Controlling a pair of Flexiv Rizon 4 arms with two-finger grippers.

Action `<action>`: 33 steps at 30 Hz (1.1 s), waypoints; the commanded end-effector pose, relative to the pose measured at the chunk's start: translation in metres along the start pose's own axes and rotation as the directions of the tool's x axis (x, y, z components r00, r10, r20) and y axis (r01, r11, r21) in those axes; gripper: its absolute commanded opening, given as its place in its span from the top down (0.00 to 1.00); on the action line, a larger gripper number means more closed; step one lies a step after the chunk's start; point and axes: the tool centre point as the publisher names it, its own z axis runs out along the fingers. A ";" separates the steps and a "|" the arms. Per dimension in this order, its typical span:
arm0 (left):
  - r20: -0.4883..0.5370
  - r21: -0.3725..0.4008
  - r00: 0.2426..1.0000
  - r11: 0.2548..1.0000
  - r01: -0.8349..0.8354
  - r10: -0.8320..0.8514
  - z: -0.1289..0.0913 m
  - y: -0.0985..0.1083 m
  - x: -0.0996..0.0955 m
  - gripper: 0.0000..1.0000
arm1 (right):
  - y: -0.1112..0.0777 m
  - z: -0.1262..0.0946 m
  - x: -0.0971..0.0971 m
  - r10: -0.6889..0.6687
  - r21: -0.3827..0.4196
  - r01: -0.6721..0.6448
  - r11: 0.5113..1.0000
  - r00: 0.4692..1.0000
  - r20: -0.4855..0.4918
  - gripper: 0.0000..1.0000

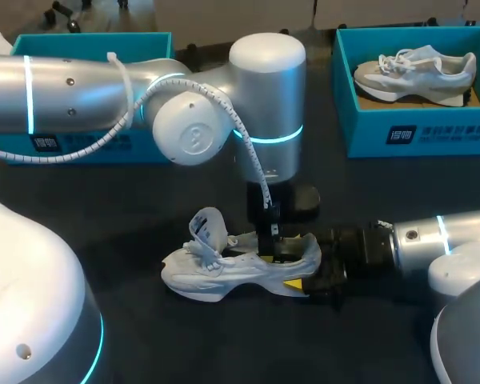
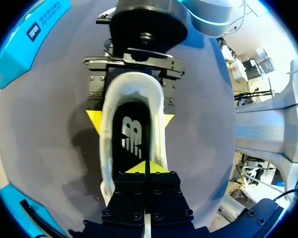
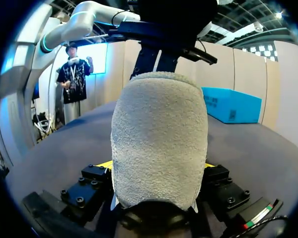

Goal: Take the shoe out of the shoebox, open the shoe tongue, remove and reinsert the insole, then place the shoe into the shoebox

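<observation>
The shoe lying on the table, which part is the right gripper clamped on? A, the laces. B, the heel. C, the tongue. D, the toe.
B: the right gripper has its yellow fingertips pressed against both sides of the heel of the shoe.

Fairly bright, even light falls from overhead. The dark table (image 1: 104, 240) takes it matte, without glare. A soft shadow pools under the shoe (image 1: 224, 268), beside and below the left gripper (image 2: 148, 167). Pale sheen runs along the left arm (image 1: 80, 88). The right gripper (image 3: 159, 164) sits in the heel's shade, with ceiling lamps bright far ahead of its jaws.
</observation>
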 end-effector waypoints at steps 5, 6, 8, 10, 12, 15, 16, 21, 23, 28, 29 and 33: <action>-0.033 -0.017 0.999 1.000 0.016 -0.016 0.024 0.000 -0.014 1.00 | 0.000 0.001 0.001 0.000 0.006 0.000 1.000 1.000 0.002 1.00; -0.044 -0.025 0.999 1.000 0.018 -0.019 0.027 0.002 -0.014 1.00 | 0.000 0.001 0.001 0.000 0.006 0.000 1.000 1.000 0.002 1.00; -0.053 -0.029 0.999 0.999 0.014 -0.015 0.031 0.003 -0.013 1.00 | 0.000 0.001 0.001 0.000 0.006 0.000 1.000 1.000 0.002 1.00; -0.062 -0.037 0.998 0.999 0.002 -0.005 0.035 0.005 -0.011 1.00 | 0.000 0.001 0.001 0.000 0.006 0.000 1.000 1.000 0.002 1.00; -0.068 -0.040 0.998 0.999 -0.004 0.001 0.037 0.007 -0.008 1.00 | 0.000 0.001 0.001 0.000 0.006 0.000 1.000 1.000 0.002 1.00; -0.071 -0.045 0.997 0.999 -0.017 0.014 0.040 0.012 -0.002 1.00 | 0.000 0.001 0.001 0.000 0.006 0.000 1.000 1.000 0.002 1.00; -0.072 -0.045 0.997 0.999 -0.022 0.018 0.040 0.013 -0.001 1.00 | 0.000 0.001 0.001 0.000 0.006 0.000 1.000 1.000 0.002 1.00; -0.061 -0.038 0.998 0.999 -0.036 0.033 0.039 0.018 0.004 1.00 | 0.000 0.001 0.001 0.000 0.006 0.000 1.000 1.000 0.002 1.00; -0.051 -0.036 0.998 0.999 -0.037 0.035 0.040 0.020 0.006 1.00 | 0.000 0.001 0.001 0.000 0.006 0.000 1.000 1.000 0.002 1.00; -0.029 -0.035 0.999 0.999 -0.038 0.037 0.041 0.023 0.007 1.00 | 0.000 0.001 0.001 0.000 0.006 0.000 1.000 1.000 0.002 1.00; -0.028 -0.034 0.999 0.999 -0.037 0.036 0.042 0.023 0.007 1.00 | 0.000 0.001 0.001 0.000 0.006 0.000 1.000 1.000 0.002 1.00; -0.001 -0.033 0.999 0.999 -0.037 0.037 0.046 0.024 0.007 1.00 | 0.000 0.001 0.001 0.000 0.006 0.000 1.000 1.000 0.002 1.00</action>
